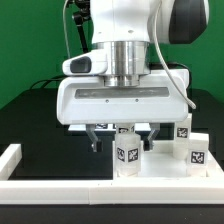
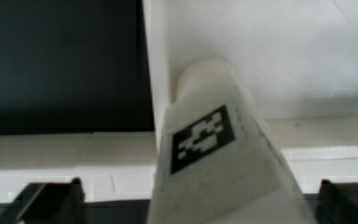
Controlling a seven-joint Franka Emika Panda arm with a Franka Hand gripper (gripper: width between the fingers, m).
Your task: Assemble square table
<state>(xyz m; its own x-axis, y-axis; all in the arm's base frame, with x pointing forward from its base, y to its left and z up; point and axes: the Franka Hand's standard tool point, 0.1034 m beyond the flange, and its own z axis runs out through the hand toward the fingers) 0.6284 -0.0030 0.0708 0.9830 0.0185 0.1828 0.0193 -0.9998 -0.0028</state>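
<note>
Surface: black table (image 1: pixel 30 120), white rail (image 1: pixel 60 188) in front
Gripper (image 1: pixel 126 147): spread wide, straddling leg (image 1: pixel 127 152)
Nearby: two legs (image 1: pixel 190 145) right

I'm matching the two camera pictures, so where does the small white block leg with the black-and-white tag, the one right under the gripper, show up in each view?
Exterior view: the small white tagged block leg stands upright at lower centre, below the open gripper, near the long white border rail.
Wrist view: it fills the centre, rising between the fingertips.
Shared landmark: its black-and-white tag.
</note>
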